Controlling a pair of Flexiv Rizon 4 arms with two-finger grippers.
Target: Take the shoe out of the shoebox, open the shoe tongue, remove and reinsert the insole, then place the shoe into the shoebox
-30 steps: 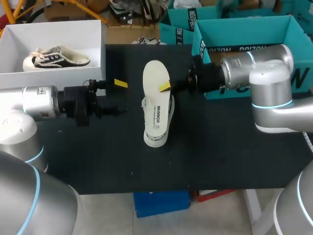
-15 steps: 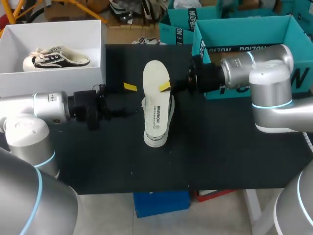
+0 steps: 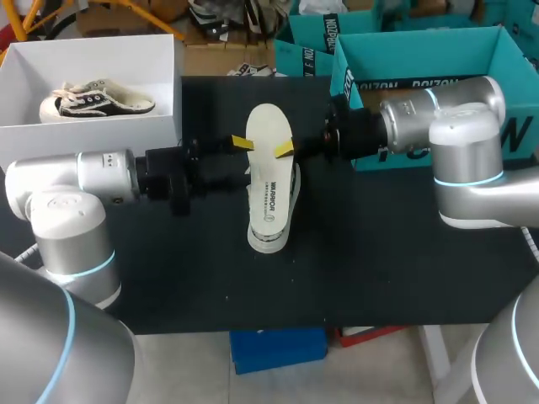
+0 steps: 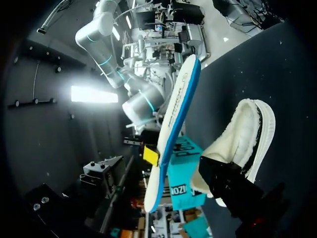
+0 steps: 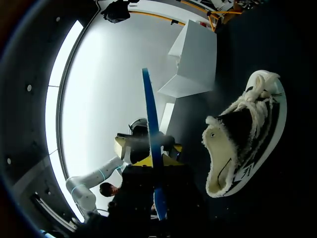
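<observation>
Though level, left gripper (image 3: 242,162) beside insole (image 3: 269,172)

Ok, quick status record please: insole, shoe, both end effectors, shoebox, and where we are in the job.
insole: out of the shoe, held in the air above it
shoe: on the black table, below the insole
right end effector: shut on the insole's edge
left end effector: open, at the insole's opposite side, not gripping it
white shoebox: far left of the table, second shoe inside
step: insole removed, not yet reinserted
</observation>
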